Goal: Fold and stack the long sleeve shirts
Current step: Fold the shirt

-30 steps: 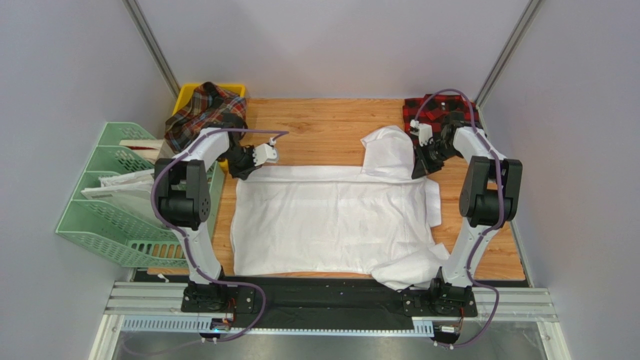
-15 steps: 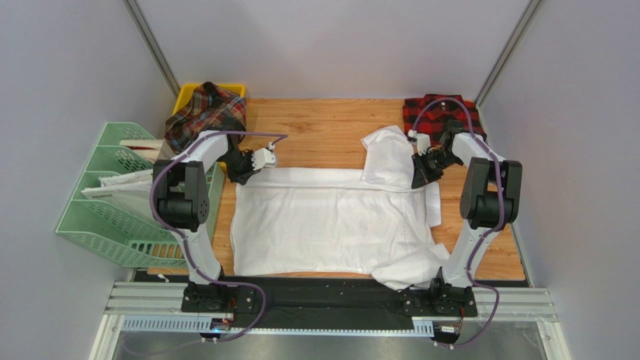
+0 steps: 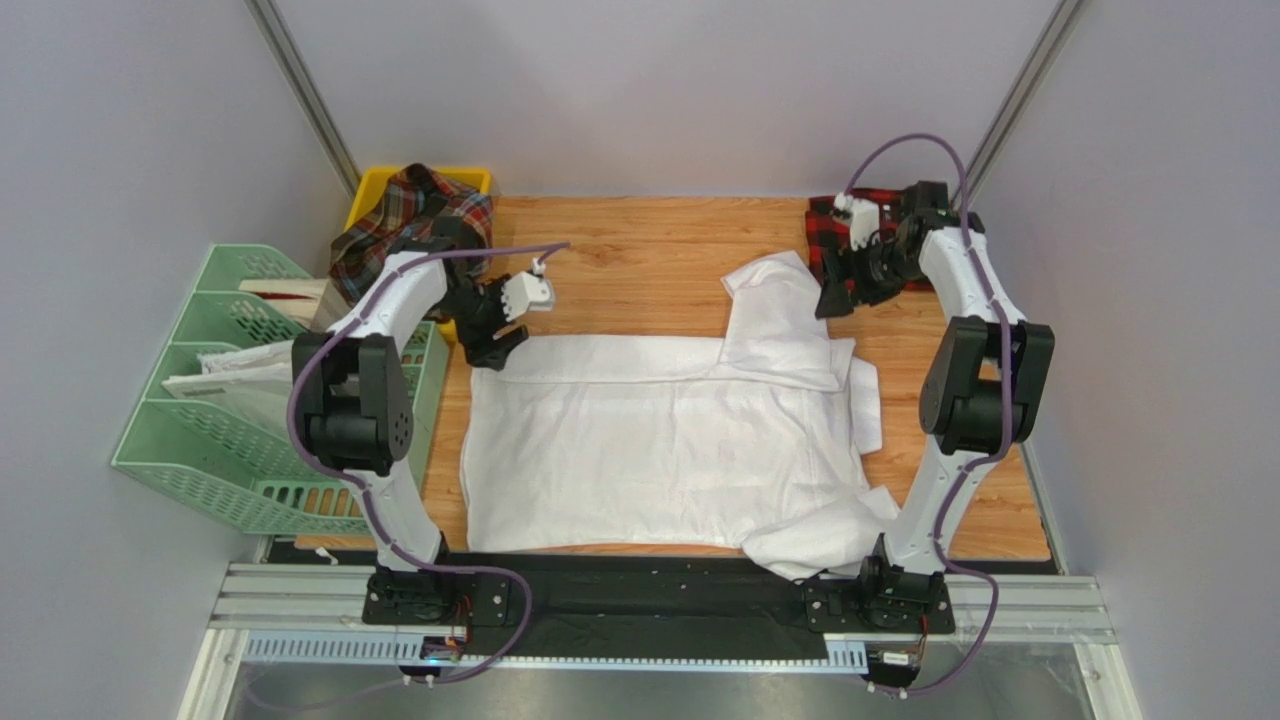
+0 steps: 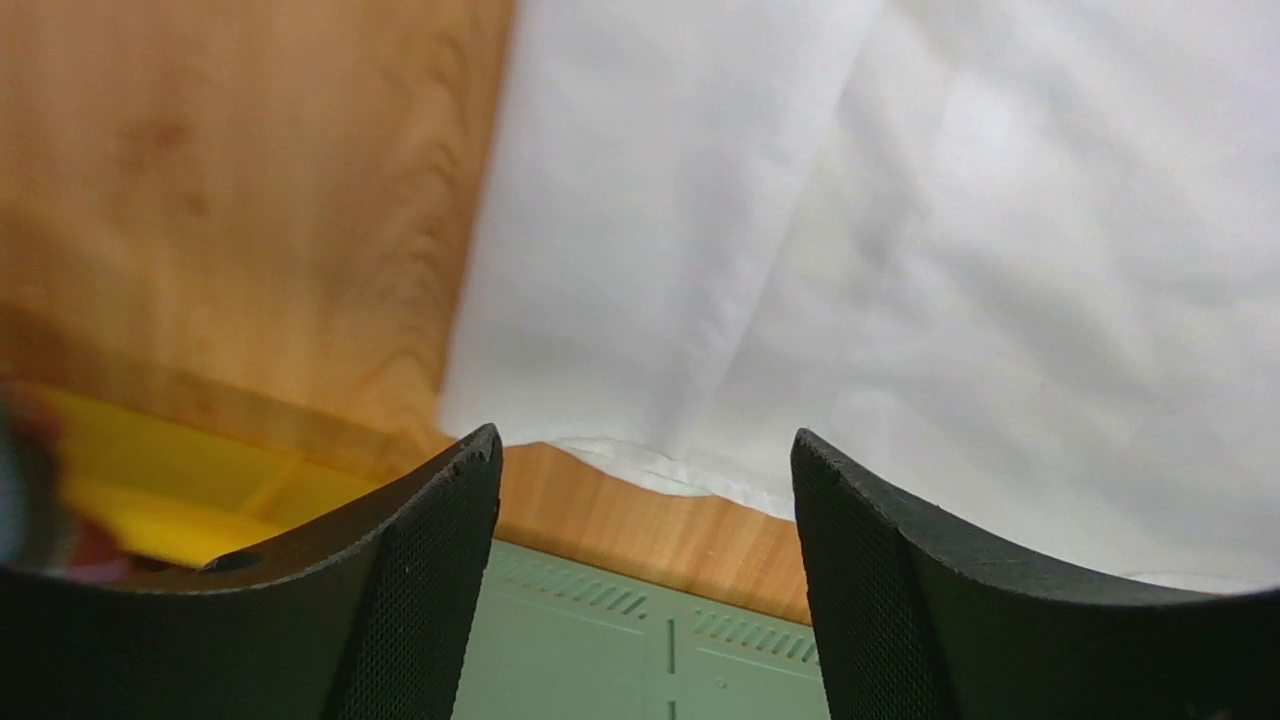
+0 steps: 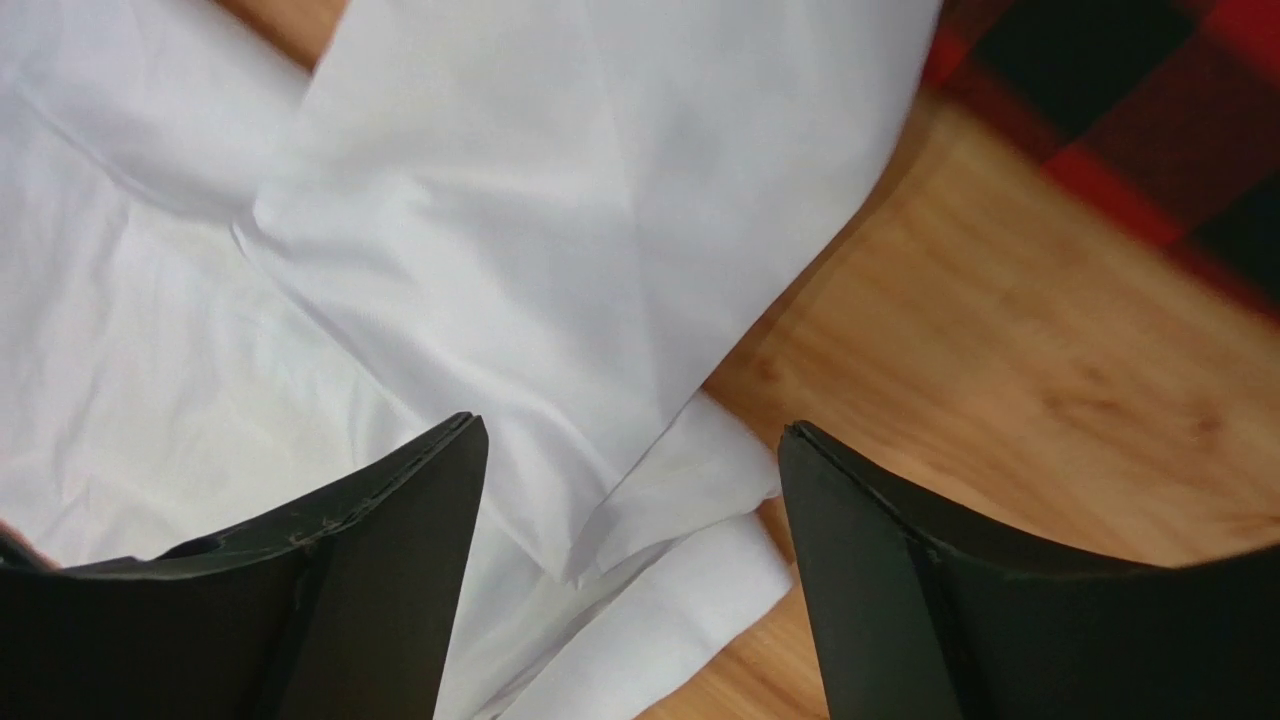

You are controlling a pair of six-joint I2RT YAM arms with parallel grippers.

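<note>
We find the white shirt [image 3: 661, 443] spread flat across the middle of the wooden table [image 3: 646, 248]. A folded part lies over its far right corner and a loose bunch sits at the near right edge.

The left gripper [image 4: 646, 450] hangs above the shirt's far left corner. Its fingers are spread and nothing is between them.

The right gripper [image 5: 631, 435] hangs by the right edge of the folded part. It too is spread and holds nothing.

The red-and-black checked shirt [image 3: 822, 228] lies at the far right corner of the table, partly hidden behind the right arm.

The tartan shirt [image 3: 406, 218] is heaped on a yellow bin [image 3: 473, 180] at the far left corner.

A green rack [image 3: 211, 435] stands left of the table.
</note>
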